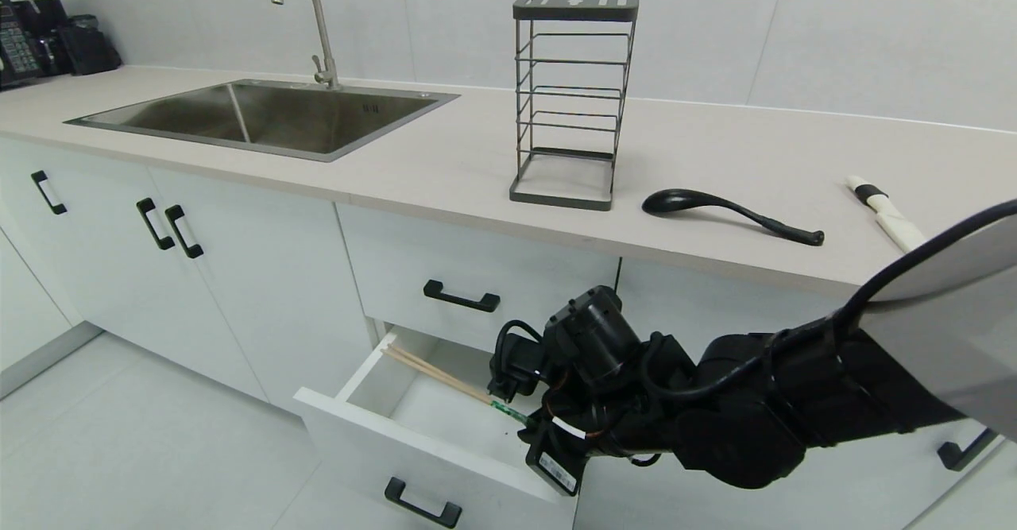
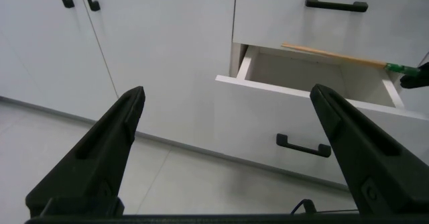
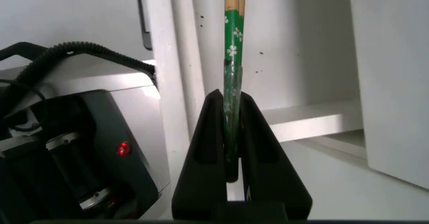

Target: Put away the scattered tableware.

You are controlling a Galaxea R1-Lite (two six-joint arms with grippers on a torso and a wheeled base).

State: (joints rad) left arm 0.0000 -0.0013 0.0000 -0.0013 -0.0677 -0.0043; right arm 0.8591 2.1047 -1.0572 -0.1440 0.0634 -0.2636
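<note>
The step in hand is stowing the chopsticks (image 1: pixel 442 373) in the open drawer (image 1: pixel 413 437). The right gripper (image 1: pixel 515 414) is clamping the green, flower-patterned end of the pair between its closed fingers, and it is sitting low over the drawer's right-hand part. The bare wooden ends are reaching across the drawer toward its left rear corner, and the pair is lying at a shallow slant. The far ends are not touching the drawer floor. The left gripper (image 2: pixel 228 93) is holding nothing; its jaws are standing wide apart, and it is facing the cabinet fronts to the left of the drawer. Judged from this, the next move is calling for the right gripper to lower the held end until the pair is resting inside the drawer walls, then to part its fingers and lift clear without dragging the sticks over the front panel. The task is judged to be at an early stage: a black ladle (image 1: pixel 727 210) and a white-handled utensil (image 1: pixel 884 212) are lying on the counter (image 1: pixel 445 156), to the right of the wire rack (image 1: pixel 572 93). As for writing, a small white label (image 1: pixel 556 469) is showing on the right gripper's body, but its print is too small to read. The chopsticks are carrying a pattern only, with no lettering visible.
</note>
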